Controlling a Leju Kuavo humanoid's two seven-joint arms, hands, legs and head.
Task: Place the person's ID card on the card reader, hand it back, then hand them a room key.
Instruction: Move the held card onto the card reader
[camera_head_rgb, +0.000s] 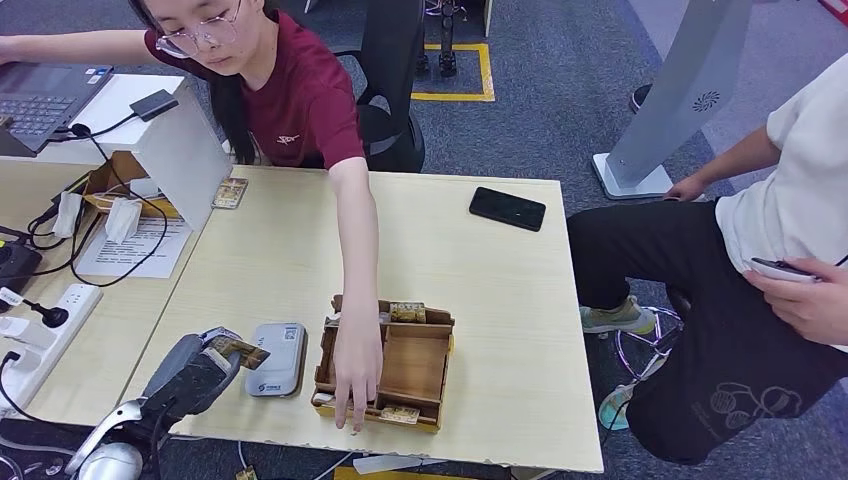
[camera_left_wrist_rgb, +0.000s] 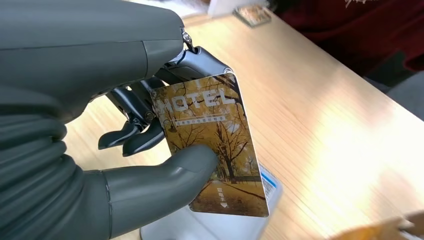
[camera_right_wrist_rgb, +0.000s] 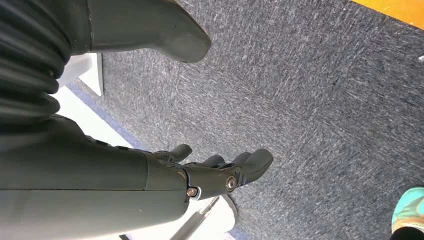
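Above the desk (camera_head_rgb: 480, 260), your left hand (camera_head_rgb: 195, 372) pinches a thin, stiff, slick room key (camera_left_wrist_rgb: 212, 145) by its face; right hand (camera_right_wrist_rgb: 210, 172) hangs empty.

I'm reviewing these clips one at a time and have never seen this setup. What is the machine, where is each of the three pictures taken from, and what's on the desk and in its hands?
It is a humanoid robot with two arms and many-fingered hands. The head view looks down from high on its body at a wooden table. On it lie a grey card reader, a wooden tray that a person's hand reaches into, and a black phone.

The left wrist view sits just behind the left hand, which pinches a golden hotel key card between thumb and fingers, above the reader.

The right wrist view looks down at grey carpet; the right hand hangs there holding nothing, fingers apart.
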